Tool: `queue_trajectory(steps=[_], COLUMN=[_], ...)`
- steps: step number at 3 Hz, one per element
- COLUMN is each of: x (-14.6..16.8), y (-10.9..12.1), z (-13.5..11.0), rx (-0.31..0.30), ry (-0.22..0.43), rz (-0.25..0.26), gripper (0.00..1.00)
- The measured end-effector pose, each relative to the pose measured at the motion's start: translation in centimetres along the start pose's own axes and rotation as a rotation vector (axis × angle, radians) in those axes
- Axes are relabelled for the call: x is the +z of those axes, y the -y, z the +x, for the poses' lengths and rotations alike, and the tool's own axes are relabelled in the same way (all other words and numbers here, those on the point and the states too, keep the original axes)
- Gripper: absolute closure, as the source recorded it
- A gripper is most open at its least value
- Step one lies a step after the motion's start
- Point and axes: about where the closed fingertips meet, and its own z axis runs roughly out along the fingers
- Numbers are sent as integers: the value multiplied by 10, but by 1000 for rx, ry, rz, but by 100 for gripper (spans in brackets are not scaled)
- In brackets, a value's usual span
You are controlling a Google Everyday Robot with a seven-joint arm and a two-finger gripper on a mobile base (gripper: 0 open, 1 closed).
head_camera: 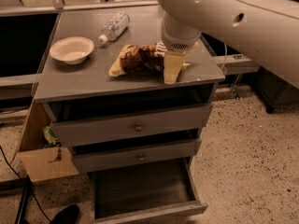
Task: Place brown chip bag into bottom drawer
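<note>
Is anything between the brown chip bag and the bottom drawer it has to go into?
Nothing visible. The gripper is at one end of the brown chip bag on the cabinet top; the bottom drawer is pulled out past the upper drawers.

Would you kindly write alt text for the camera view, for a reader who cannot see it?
A robot arm's gripper is at one end of a brown chip bag lying on a grey cabinet top, with the bottom drawer pulled open below. A pale bowl and a plastic bottle on its side also sit on the top.
</note>
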Motion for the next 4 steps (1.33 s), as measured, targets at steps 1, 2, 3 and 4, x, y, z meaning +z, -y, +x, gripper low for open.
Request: queue_trajectory(steps=[1, 2, 3, 4], x=[16, 30, 45, 59], y=[4, 6, 8, 10], z=[-4, -10, -19, -32], rx=[-10, -20, -30, -45], ry=[-12, -19, -13, 3], rz=[27, 32, 26, 20], gripper=[0, 0, 0, 15])
